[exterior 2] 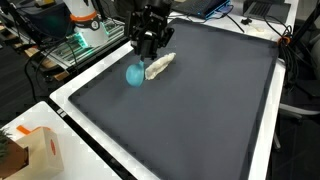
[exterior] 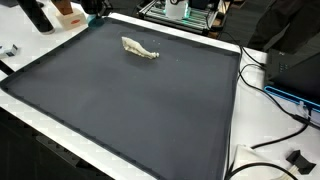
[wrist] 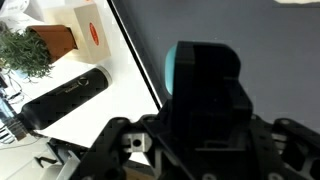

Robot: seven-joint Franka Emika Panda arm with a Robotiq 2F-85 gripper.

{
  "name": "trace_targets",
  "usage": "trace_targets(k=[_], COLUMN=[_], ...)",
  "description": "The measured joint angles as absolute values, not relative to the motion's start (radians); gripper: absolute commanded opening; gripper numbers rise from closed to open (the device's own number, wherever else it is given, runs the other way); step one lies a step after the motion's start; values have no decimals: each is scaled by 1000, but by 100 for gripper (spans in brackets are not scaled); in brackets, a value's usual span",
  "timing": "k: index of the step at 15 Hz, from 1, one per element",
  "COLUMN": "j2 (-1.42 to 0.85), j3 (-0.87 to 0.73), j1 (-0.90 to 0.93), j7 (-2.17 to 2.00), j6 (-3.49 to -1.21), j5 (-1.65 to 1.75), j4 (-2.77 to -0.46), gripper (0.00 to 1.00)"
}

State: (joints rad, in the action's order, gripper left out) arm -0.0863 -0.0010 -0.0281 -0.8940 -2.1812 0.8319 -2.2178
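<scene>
My black gripper (exterior 2: 143,62) hangs over the far-left part of the dark mat (exterior 2: 200,110) and is shut on a rounded teal object (exterior 2: 134,75), held well above the mat. A beige crumpled object (exterior 2: 159,66) lies on the mat some way from the teal object. In an exterior view the gripper (exterior: 95,11) and a sliver of the teal object show at the top left, with the beige object (exterior: 140,49) to their right. In the wrist view the gripper body (wrist: 205,110) fills the middle. Only the held object's teal edge (wrist: 171,72) shows behind it, and the fingertips are hidden.
The mat lies on a white table (exterior: 25,70). Off the mat stand an orange-and-white box (wrist: 88,28), a potted plant (wrist: 30,50) and a black cylinder (wrist: 65,95). A green-lit metal frame (exterior 2: 75,42) stands beyond the mat's edge, and cables (exterior: 285,120) run along another side.
</scene>
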Motion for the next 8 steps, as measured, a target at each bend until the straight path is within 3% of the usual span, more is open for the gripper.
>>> trace_targets(k=[8], j2=[-181], j3=[-1], j1=[11], j7=[-996], j6=[-2082], j5=[885], j4=[-2219], gripper=[25])
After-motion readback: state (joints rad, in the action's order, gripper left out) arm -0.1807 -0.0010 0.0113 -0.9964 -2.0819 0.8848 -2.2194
